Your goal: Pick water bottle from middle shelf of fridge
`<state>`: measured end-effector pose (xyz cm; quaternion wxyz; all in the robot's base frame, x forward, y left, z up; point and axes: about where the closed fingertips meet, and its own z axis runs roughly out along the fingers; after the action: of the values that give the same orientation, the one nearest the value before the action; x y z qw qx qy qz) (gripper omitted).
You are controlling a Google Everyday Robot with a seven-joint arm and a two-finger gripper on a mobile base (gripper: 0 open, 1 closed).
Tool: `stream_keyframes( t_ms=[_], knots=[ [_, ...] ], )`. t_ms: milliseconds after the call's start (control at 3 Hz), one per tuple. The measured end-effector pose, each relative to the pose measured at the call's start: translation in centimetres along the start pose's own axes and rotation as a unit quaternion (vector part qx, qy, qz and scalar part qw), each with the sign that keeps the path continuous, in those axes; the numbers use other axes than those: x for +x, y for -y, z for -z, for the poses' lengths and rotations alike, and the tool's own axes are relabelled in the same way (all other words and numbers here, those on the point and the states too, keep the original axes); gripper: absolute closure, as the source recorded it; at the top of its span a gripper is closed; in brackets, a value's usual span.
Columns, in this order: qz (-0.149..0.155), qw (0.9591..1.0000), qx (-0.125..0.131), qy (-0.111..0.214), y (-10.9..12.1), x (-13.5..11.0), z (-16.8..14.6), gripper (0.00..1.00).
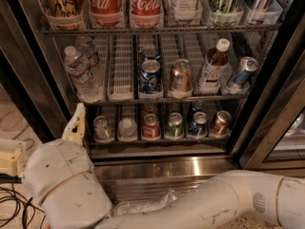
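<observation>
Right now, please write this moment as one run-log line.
gripper: low left, below middle shelf | water bottle: upright, left lane, not held
</observation>
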<state>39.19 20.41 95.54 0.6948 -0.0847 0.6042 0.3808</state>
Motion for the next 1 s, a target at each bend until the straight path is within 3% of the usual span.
stream_keyframes(
  t_ms=[333, 1000],
  knots=[
    [0.05, 0.9966, 0.064, -0.014, 3.0, -1.4, 0.8, 0.0],
    [0.095, 0.9842, 0.139, -0.056, 9.3, -0.3, 1.0, 0.0]
  ],
)
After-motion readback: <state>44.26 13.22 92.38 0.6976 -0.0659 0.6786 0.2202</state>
